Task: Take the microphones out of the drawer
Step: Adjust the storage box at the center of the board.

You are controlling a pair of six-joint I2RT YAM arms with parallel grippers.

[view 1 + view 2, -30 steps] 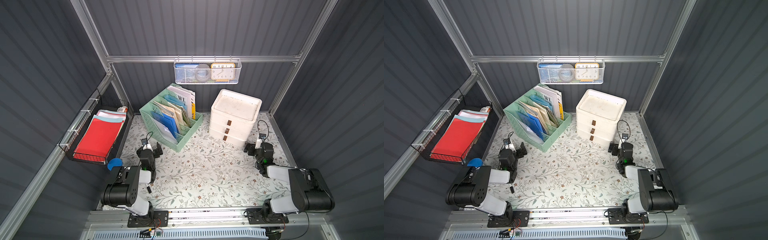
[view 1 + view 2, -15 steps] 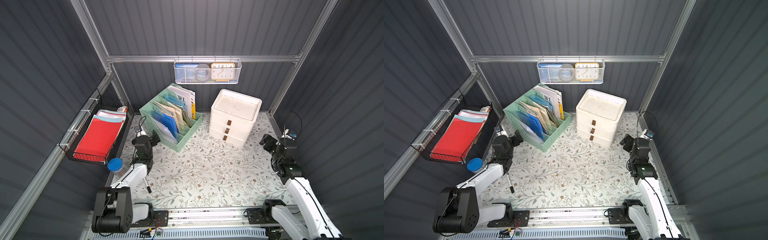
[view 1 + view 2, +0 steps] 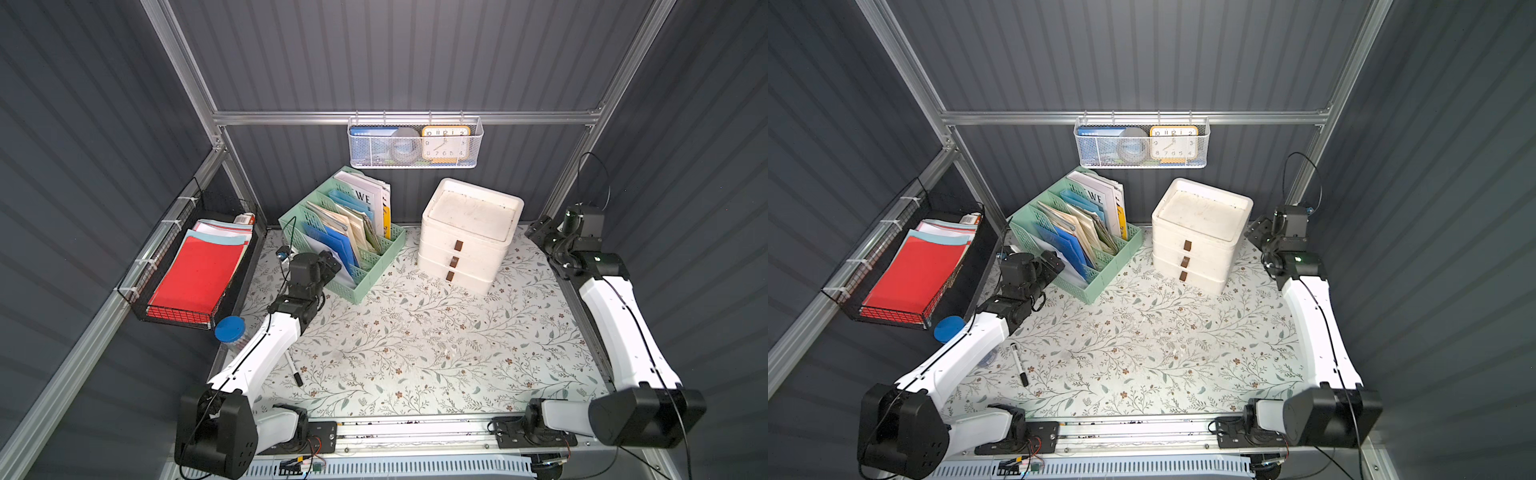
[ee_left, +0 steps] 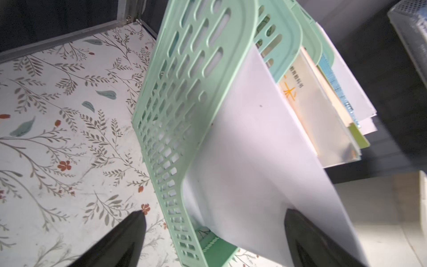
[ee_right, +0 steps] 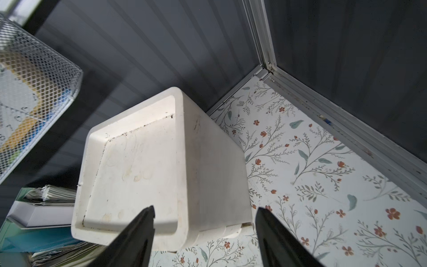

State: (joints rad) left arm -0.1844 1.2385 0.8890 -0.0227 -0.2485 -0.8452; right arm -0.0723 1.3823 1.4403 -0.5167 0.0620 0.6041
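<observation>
A white drawer unit (image 3: 469, 216) (image 3: 1200, 216) (image 5: 138, 166) stands at the back right of the table. Its three drawers, each with a brown handle (image 3: 454, 261), are all shut. The microphone is hidden. My right gripper (image 3: 536, 230) (image 3: 1254, 230) (image 5: 204, 207) hovers off the unit's right side, level with its top. It is open and holds nothing. My left gripper (image 3: 328, 264) (image 3: 1052, 262) (image 4: 214, 211) is open and empty, close to the near end of the green file rack (image 4: 184, 92).
The green file rack (image 3: 365, 286), full of papers, stands left of the drawer unit. A white mesh basket (image 3: 415, 143) with a clock hangs on the back wall. A black wire tray (image 3: 195, 270) holds red paper at the left. A blue-lidded jar (image 3: 230, 328) and a pen (image 3: 293, 370) lie near the left arm.
Both arms have unfolded from the table's front and reached toward the back. The right gripper rose to beside the drawer unit. The left gripper moved up to the file rack.
</observation>
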